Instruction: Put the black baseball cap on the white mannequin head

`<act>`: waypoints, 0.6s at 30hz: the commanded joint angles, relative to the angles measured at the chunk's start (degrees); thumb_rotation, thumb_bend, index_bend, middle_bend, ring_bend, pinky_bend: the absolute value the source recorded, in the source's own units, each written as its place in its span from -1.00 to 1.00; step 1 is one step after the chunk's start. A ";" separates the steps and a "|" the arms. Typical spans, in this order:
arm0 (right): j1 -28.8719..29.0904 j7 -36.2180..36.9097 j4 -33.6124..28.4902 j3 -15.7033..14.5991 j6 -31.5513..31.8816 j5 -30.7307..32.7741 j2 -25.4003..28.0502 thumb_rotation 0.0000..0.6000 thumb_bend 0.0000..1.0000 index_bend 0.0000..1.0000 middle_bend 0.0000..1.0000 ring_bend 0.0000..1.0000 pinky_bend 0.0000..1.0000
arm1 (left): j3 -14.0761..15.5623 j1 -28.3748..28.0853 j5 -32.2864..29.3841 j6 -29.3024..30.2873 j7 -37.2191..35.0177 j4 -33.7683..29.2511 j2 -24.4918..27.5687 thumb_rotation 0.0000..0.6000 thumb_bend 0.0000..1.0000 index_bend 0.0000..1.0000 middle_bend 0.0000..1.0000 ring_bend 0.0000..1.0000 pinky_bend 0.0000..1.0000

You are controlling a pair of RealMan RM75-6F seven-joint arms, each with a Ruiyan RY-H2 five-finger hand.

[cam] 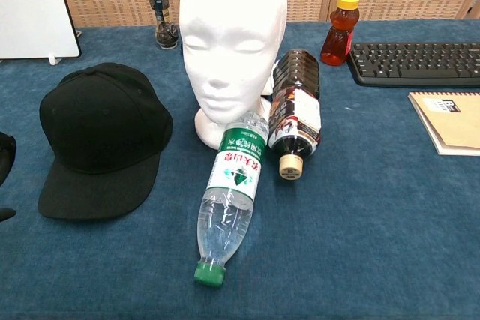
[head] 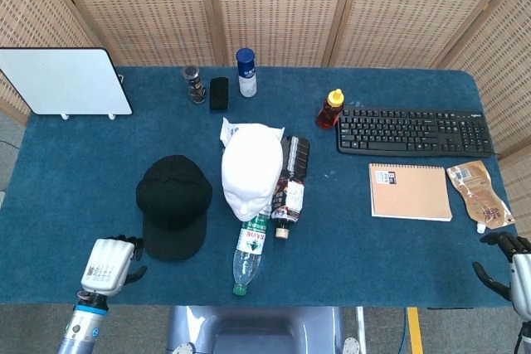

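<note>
The left hand hung over the table's front edge, holding nothing, fingers loosely curled. Bare cloth lay between it and the black baseball cap, which sat flat just left of the upright white mannequin head. Two bottles lay beside the head: a clear bottle looked empty, a dark bottle full. The right hand waited at the right corner, empty, fingers apart.

A staged test room, office-like: woven screen panels close off the back of a blue-covered bench, which carries a keyboard, a spiral notebook, a small whiteboard and a foam mannequin head.
</note>
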 commanded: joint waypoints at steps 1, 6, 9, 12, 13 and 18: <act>-0.22 0.38 0.36 -0.07 0.00 0.27 -0.08 1.00 -0.54 -0.17 -0.09 0.00 0.16 | -0.28 -0.44 -0.73 -0.41 2.06 2.52 -3.03 1.00 -0.72 0.29 0.33 0.26 0.41; -0.59 1.32 1.33 -0.12 -0.01 0.76 -0.15 1.00 -0.54 -0.17 -0.09 -0.01 0.16 | -0.63 -1.09 -2.27 -1.52 3.86 6.23 -7.96 1.00 -0.72 0.29 0.38 0.30 0.42; -0.68 1.74 1.81 -0.13 -0.15 0.96 -0.18 1.00 -0.54 -0.17 -0.09 0.00 0.16 | -1.14 -1.51 -2.35 -1.25 4.67 8.55 -10.32 1.00 -0.72 0.29 0.38 0.30 0.43; -0.74 2.16 2.24 -0.04 -0.16 1.16 -0.30 1.00 -0.54 -0.17 -0.09 0.00 0.16 | -1.41 -1.85 -3.46 -1.97 4.68 10.42 -12.16 1.00 -0.72 0.29 0.38 0.30 0.43; -0.76 2.29 2.39 -0.01 -0.20 1.25 -0.36 1.00 -0.54 -0.17 -0.09 0.00 0.16 | -1.55 -1.95 -3.76 -2.08 4.54 10.94 -12.72 1.00 -0.73 0.29 0.38 0.30 0.44; -0.71 2.55 2.99 -0.13 -0.90 1.61 -0.68 1.00 -0.54 -0.18 -0.09 0.00 0.16 | -2.63 -2.53 -4.35 -1.65 3.94 13.34 -15.62 1.00 -0.72 0.29 0.39 0.30 0.45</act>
